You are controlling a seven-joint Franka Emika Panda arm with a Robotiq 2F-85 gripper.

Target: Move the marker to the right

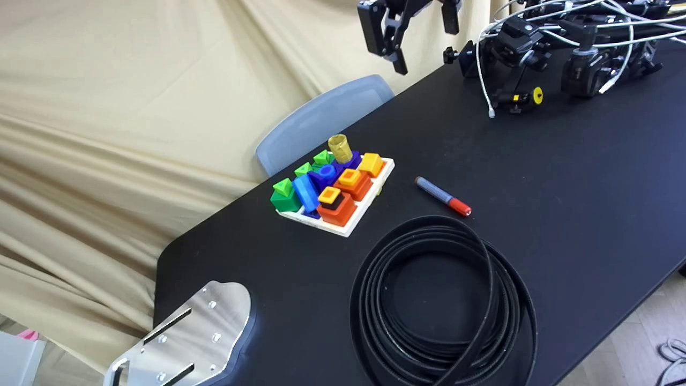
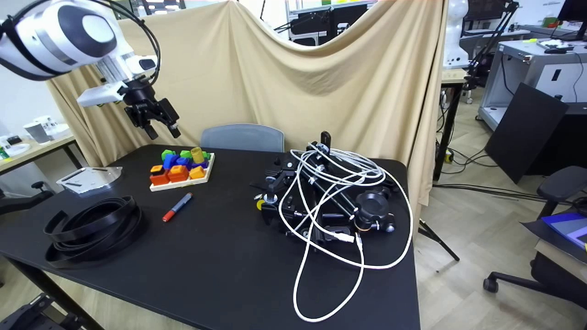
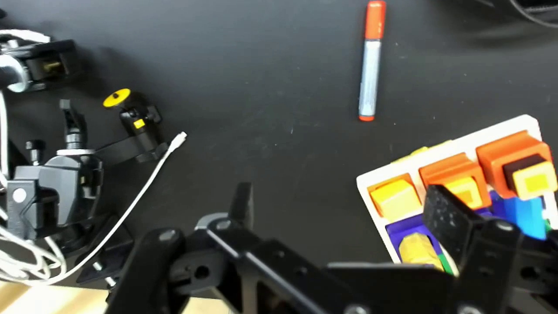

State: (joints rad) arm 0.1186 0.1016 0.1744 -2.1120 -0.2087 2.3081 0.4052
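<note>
The marker lies flat on the black table, with a grey-blue barrel and a red cap. It shows in both exterior views, as the marker (image 1: pixel 442 196) and the same marker (image 2: pixel 178 207), and at the top of the wrist view (image 3: pixel 369 65). My gripper (image 1: pixel 426 47) is open and empty, high above the table's back edge and well apart from the marker. The gripper (image 2: pixel 164 133) also hangs in the air in an exterior view. In the wrist view the gripper (image 3: pixel 341 194) has its fingers wide apart, with bare table and part of the block board between them.
A white board (image 1: pixel 370 201) of coloured blocks (image 2: pixel 179 173) with an upright gold piece lies beside the marker. A coiled black strap (image 1: pixel 370 300) is close to the red cap. Camera mounts with white cables (image 2: pixel 362 252), a metal plate (image 1: pixel 198 332) and a chair (image 2: pixel 243 137) are around.
</note>
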